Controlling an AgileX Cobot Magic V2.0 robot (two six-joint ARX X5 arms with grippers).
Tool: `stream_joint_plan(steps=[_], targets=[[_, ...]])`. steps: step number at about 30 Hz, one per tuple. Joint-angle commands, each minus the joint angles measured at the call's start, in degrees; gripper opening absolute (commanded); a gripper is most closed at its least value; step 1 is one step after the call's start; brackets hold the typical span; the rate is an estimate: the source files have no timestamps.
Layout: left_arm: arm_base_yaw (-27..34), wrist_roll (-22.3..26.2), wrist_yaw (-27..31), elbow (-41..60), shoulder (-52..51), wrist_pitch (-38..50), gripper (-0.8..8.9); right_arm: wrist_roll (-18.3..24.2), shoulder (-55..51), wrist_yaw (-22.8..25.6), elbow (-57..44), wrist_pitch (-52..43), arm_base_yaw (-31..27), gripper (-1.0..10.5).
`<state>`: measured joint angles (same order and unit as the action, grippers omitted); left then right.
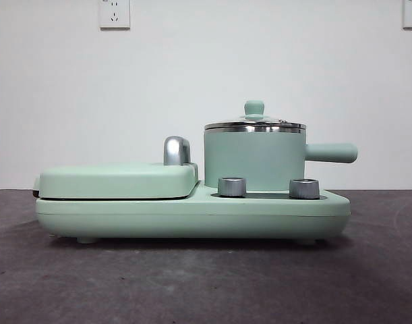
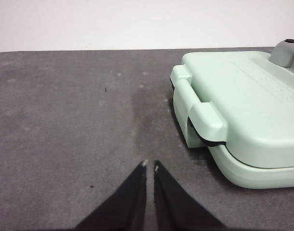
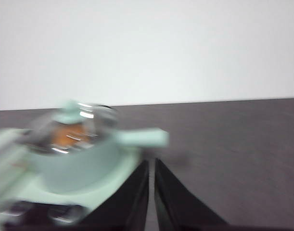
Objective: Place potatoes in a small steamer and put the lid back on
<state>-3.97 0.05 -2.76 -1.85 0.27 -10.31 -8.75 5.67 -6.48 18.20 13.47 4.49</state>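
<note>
The small steamer (image 1: 254, 160), a mint-green pot with a stubby side handle, stands on the right half of the green appliance. The glass lid (image 1: 255, 123) with its mint knob sits on the pot. In the blurred right wrist view an orange potato (image 3: 69, 134) shows through the lid (image 3: 70, 113) inside the steamer (image 3: 79, 166). My right gripper (image 3: 151, 162) is shut and empty, close to the pot's handle. My left gripper (image 2: 150, 165) is shut and empty over bare table beside the griddle. Neither arm shows in the front view.
The flat mint-green griddle with closed cover (image 1: 118, 181) takes the appliance's left half, also in the left wrist view (image 2: 243, 106). A chrome hinge knob (image 1: 177, 150) and two steel dials (image 1: 232, 186) sit by the pot. The dark grey table (image 1: 192, 283) runs to a white wall.
</note>
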Motion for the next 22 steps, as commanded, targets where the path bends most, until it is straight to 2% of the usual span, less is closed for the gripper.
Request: stream_joint_plan(steps=[1,4,9,16,22], targets=[[0.11,0.57,-0.02,1.09,-0.09,-0.37,0.24,2.38,-3.13,2.40,-7.32,-1.60,-3.19,0.2],[0.11,0.57,-0.02,1.09,-0.09,-0.37,0.24,2.40,-4.98,5.27,-12.24,-1.38,-5.27,0.2],[0.11,0.57,-0.02,1.09,-0.09,-0.37,0.24,4.50,-5.46,5.25,-16.57,-1.53,-5.73,0.2],[0.11,0.57,-0.02,1.09,-0.09,-0.39,0.24,8.09,-5.46,5.51,-17.51,-3.43,-4.92,0.2],[0.11,0.57,-0.02,1.07,-0.09,-0.39,0.24,8.15,-5.46,6.73,-17.51,-3.52,-3.39,0.2]])
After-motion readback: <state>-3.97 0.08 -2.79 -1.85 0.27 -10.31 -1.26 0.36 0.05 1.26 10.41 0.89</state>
